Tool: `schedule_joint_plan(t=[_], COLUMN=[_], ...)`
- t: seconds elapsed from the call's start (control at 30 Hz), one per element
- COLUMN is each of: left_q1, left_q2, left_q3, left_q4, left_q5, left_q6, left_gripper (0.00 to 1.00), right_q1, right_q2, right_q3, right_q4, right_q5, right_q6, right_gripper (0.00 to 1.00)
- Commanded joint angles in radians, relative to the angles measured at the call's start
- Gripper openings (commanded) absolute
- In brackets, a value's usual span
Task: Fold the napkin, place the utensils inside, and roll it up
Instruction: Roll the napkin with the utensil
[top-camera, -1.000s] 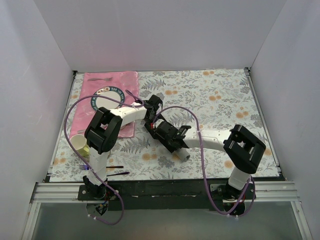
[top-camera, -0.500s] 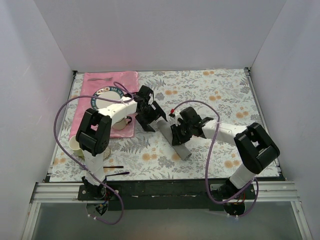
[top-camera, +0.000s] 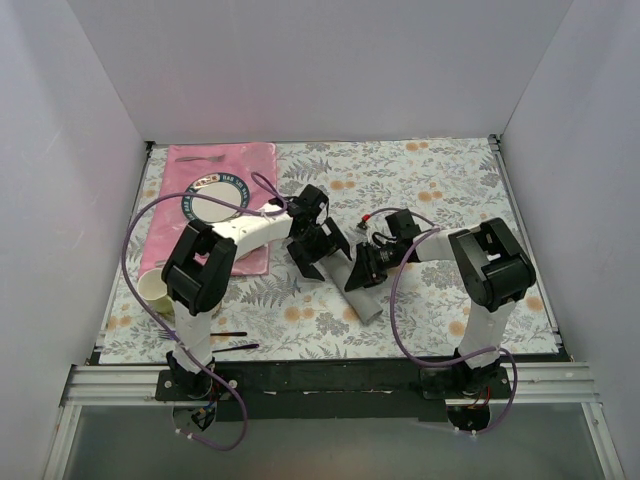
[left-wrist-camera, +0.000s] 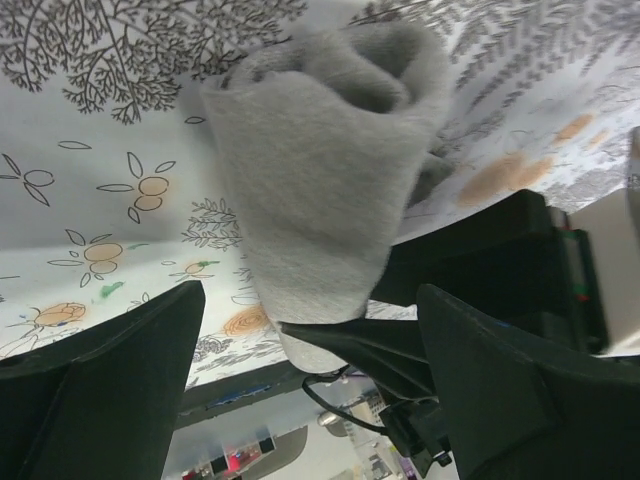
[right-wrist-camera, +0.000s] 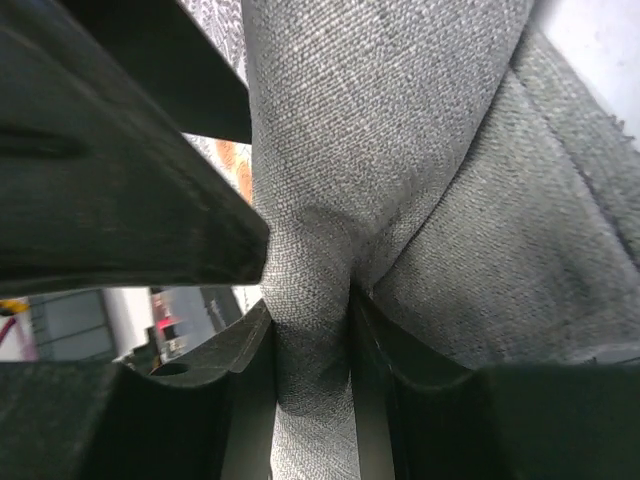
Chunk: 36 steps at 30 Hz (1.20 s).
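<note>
- Lying rolled near the table (top-camera: 450, 200) centre, the napkin (top-camera: 368, 302) runs 11 to 5 o'clock.
- Right gripper (top-camera: 366, 270), at its middle, pinches a fold of cloth.
- Left gripper (top-camera: 322, 256), at 10 o'clock, stands wide open, empty.
- Recommended: hold the pinch firm so the roll cannot unwind.

- The left arm (top-camera: 250, 228) rises from its base at the lower left of the overhead view, bends at a black elbow and reaches right toward the centre.
- The left gripper (top-camera: 320, 258) points down at frame centre; in its wrist view its fingers (left-wrist-camera: 110, 390) stand wide apart, gripping nothing.
- The right arm (top-camera: 487, 262) climbs from the lower right, folds sharply at the elbow and extends left.
- The right gripper (top-camera: 362, 270) sits just right of the left one, its jaws pinched on a fold of the napkin (right-wrist-camera: 400, 150).
</note>
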<state>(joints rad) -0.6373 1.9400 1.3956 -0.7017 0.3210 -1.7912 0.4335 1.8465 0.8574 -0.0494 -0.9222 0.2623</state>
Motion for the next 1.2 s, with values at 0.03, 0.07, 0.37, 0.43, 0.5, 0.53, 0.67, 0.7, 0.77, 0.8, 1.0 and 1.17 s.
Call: schedule_joint_plan(t=[0.03,0.07,0.37,0.43,0.5,0.53,0.67,0.7,0.77,0.8,1.0,1.17], left_q1=[-0.005,-0.010,-0.019,-0.019,-0.019,-0.019,-0.019,-0.018,-0.016,-0.015,-0.005,0.001], left_q2=[0.039,0.051,0.125,0.114,0.103,0.103,0.105,0.105,0.106,0.108,0.099,0.097], left_q3=[-0.014,-0.007,0.040,0.020,0.011,0.005,0.013,0.017,0.023,0.022,-0.001,0.002], left_q4=[-0.009,-0.005,-0.010,-0.002,-0.001,-0.001,-0.001,-0.002,-0.004,-0.002,0.013,0.008], left_q5=[-0.007,-0.010,-0.048,-0.045,-0.045,-0.042,-0.027,-0.025,-0.017,-0.007,0.024,0.036], left_q6=[-0.050,-0.048,-0.053,-0.050,-0.045,-0.045,-0.040,-0.040,-0.040,-0.043,-0.065,-0.068], left_gripper=[0.88,0.86,0.59,0.52,0.47,0.44,0.41,0.41,0.41,0.41,0.40,0.39], right_q1=[-0.022,-0.021,-0.019,-0.006,0.023,0.063,0.206,0.238,0.336,0.368,0.559,0.619], right_q2=[0.057,0.057,-0.028,-0.082,-0.162,-0.188,-0.332,-0.345,-0.360,-0.359,-0.284,-0.178], right_q3=[0.032,0.031,0.069,0.095,0.141,0.153,0.190,0.196,0.210,0.213,0.244,0.256], right_q4=[-0.075,-0.075,-0.207,-0.294,-0.355,-0.381,-0.441,-0.448,-0.452,-0.454,-0.448,-0.431], right_q5=[-0.115,-0.116,0.059,0.170,0.346,0.409,0.778,0.836,1.013,1.061,1.304,1.382], right_q6=[-0.047,-0.049,-0.110,-0.139,-0.167,-0.181,-0.184,-0.181,-0.172,-0.167,-0.147,-0.135], right_gripper=[0.39,0.39,0.55,0.64,0.67,0.69,0.75,0.76,0.79,0.79,0.84,0.86])
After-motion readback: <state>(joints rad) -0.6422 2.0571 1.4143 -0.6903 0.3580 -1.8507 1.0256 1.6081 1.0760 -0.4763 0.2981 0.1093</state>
